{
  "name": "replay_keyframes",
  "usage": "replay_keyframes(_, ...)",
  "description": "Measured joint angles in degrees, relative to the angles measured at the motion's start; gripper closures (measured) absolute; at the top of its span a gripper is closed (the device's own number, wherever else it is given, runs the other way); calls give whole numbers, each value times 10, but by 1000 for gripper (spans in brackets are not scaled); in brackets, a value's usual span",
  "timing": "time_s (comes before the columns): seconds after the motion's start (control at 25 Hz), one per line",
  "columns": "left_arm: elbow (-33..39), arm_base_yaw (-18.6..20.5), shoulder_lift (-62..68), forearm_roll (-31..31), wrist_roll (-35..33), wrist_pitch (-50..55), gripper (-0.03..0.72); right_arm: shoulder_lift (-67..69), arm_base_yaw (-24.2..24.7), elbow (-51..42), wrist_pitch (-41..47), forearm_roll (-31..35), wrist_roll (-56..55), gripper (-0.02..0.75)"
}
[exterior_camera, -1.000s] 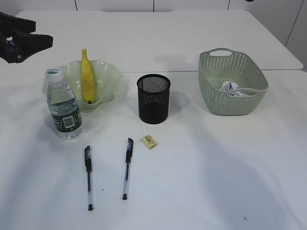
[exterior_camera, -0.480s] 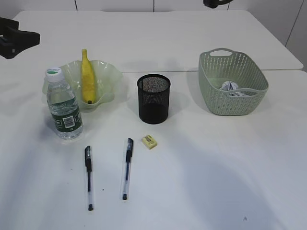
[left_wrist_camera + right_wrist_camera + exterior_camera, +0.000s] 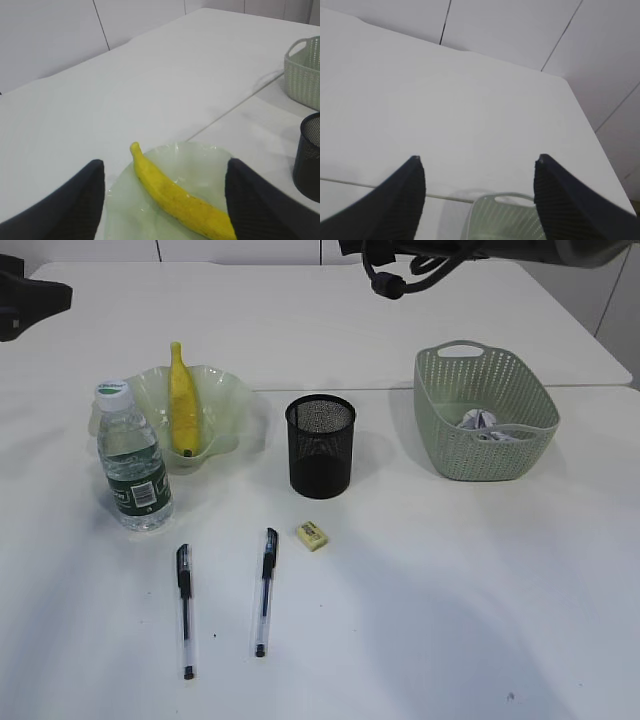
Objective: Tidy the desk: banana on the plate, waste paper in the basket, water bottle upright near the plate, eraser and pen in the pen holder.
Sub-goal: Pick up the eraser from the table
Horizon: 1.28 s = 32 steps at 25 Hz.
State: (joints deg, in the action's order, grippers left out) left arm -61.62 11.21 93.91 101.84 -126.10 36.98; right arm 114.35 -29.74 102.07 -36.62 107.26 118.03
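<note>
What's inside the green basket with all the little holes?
Crumpled white waste paper lies inside the basket, near its front wall. Only the top of the paper shows over the rim; the basket's floor and anything lower down are hidden by its walls.

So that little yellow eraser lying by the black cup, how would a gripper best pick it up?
Probably straight from above. The eraser lies flat on the desk, too low to take from the side. Close the fingers across its short sides; it sits at a slant, so the wrist should turn to match. The pen holder stands clear behind it.
</note>
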Motion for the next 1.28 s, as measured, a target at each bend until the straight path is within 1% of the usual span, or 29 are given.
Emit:
replay_keyframes(0.08,0,0,-12,0,0,-13,160,-5,-4,-8,-13,2,-11,259)
replay_keyframes(0.24,0,0,-27,0,0,-39,160,-23,-28,-20,-21,2,-22,286)
replay_keyframes(0.68,0,0,-28,1,18,-62,162,-30,-95,-85,-36,3,-33,294)
replay_keyframes(0.96,0,0,-33,1,37,-76,162,-30,-102,-143,-22,3,-89,295)
replay_keyframes(1.12,0,0,-40,1,43,-77,162,-30,-102,-152,-22,3,-126,295)
replay_keyframes(1.28,0,0,-41,-2,62,-78,162,-30,-102,-152,-25,3,-164,295)
